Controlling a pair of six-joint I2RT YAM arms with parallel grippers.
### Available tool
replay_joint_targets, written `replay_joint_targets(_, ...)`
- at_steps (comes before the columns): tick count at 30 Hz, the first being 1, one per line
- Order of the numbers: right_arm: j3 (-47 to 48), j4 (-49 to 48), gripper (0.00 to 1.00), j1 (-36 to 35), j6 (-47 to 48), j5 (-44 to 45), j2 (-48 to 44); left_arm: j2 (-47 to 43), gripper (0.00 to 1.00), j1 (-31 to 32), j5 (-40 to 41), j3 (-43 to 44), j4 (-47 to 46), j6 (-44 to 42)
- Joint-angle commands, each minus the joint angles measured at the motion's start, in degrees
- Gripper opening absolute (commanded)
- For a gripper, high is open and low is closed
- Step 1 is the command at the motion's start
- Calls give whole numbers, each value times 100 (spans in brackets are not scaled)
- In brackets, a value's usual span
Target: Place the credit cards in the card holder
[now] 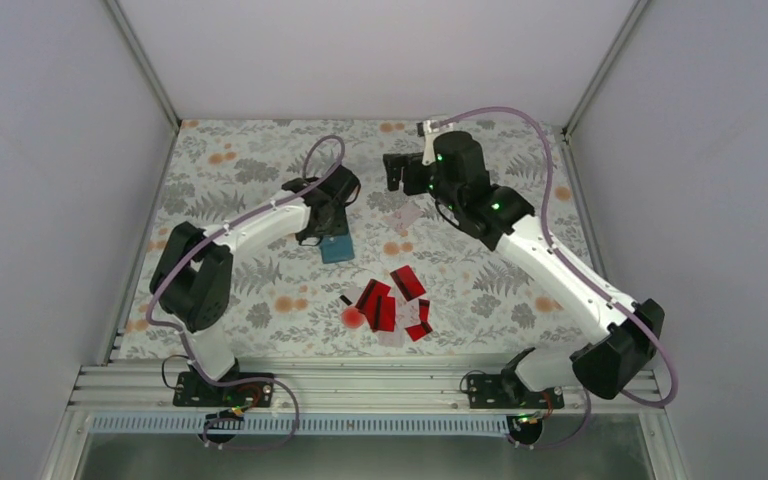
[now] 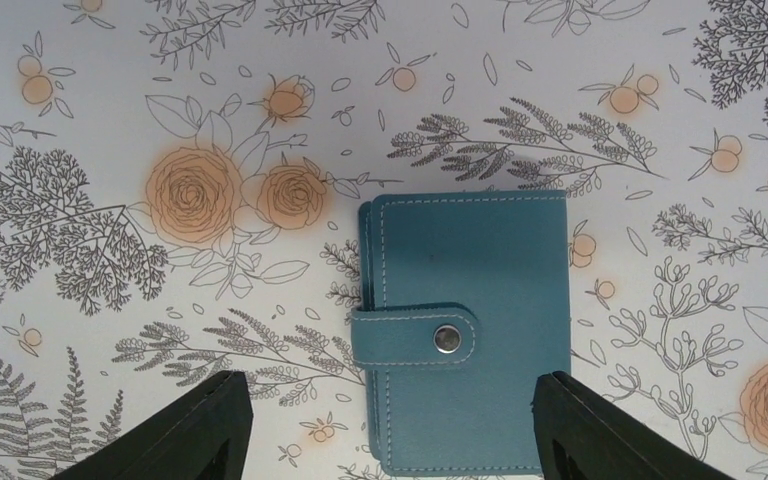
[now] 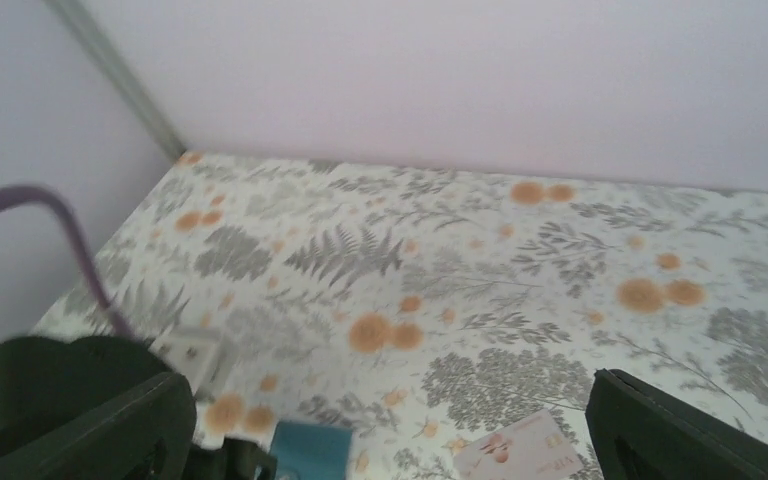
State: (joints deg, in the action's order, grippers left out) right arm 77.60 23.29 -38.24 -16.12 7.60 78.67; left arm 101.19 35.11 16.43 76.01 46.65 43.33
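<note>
Left arm [image 1: 260, 225] up from the near-left corner, elbow folded, wrist tipped straight down | left gripper [image 1: 322, 225] over mid-worktop [image 1: 260, 160], fingers [image 2: 210, 420] spread wide, gripping nothing | right arm [image 1: 550, 260] stretched long toward the far edge | right gripper [image 1: 395, 170] held high, level, jaws gaping and empty

I see a floral-patterned table [image 1: 250, 160]. On it, a small round red blob [image 1: 352, 317] lies on the near side of the left gripper [image 1: 328, 236], toward the bases. A tiny black piece [image 1: 346, 300] sits just beside the blob, possibly touching it.
</note>
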Motion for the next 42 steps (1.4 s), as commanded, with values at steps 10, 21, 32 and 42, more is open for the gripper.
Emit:
replay_joint_targets(10, -421, 569, 99, 295, -931, 264, 321, 1172, 57, 101, 99, 798, 280, 48)
replay_joint_targets(21, -754, 669, 99, 304, -1077, 115, 245, 1455, 50, 83, -111, 835, 200, -204)
replay_joint_targets(32, -588, 746, 99, 306, -1117, 82, 435, 1349, 43, 74, -108, 506, 217, -207)
replay_joint_targets(42, -480, 784, 99, 308, -1124, -143, 633, 1327, 36, 53, -302, 102, -137, -325)
